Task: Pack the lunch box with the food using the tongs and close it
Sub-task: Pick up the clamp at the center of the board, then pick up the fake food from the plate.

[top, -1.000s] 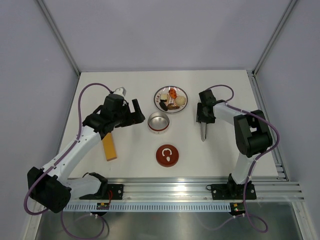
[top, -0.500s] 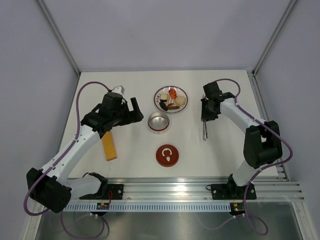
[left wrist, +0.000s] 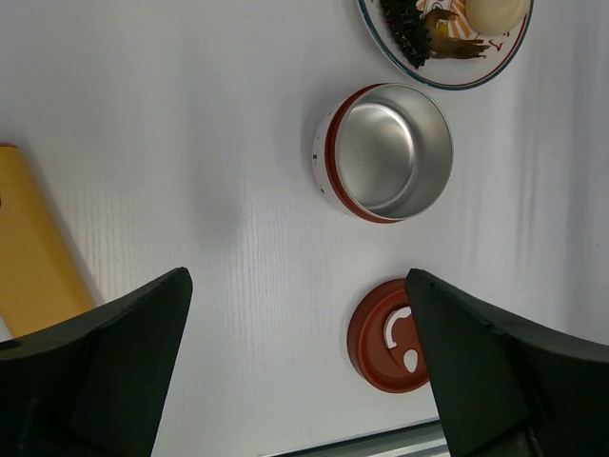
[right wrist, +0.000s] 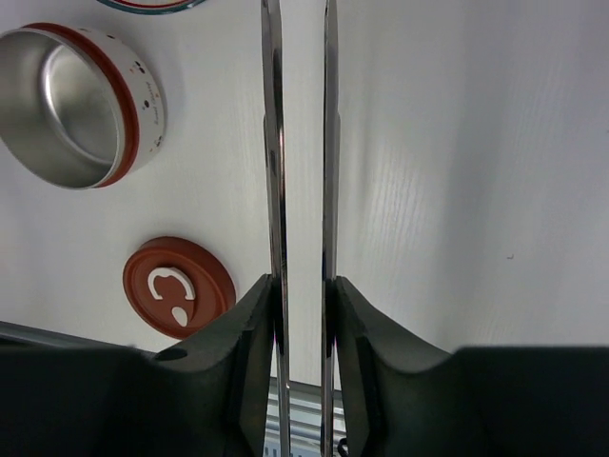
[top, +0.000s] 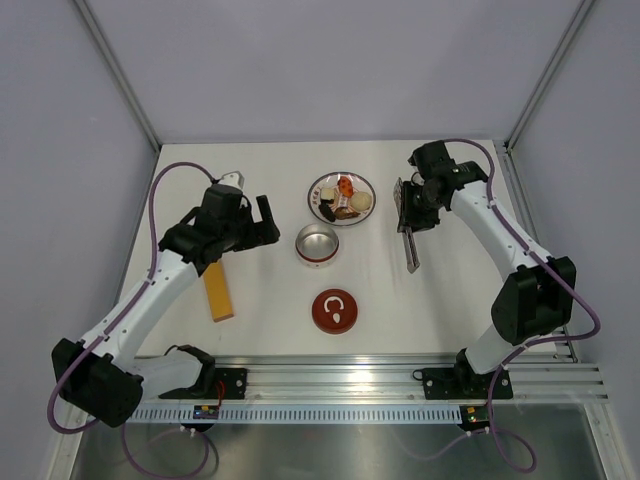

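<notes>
Tongs (top: 411, 255) farther back now in right hand (right wrist: 303, 286), grip plain only wrist-side.

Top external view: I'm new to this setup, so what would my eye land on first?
The right gripper clamped on slender silvery metal tongs, right of centre. Next, the small white patterned plate of bite-size food at mid-table, with the empty round steel tin and its dark-red round lid just nearer.

Shiny steel tin (left wrist: 385, 152), polished metal tongs (right wrist: 274, 143), matt red lid (left wrist: 374, 348)
</notes>
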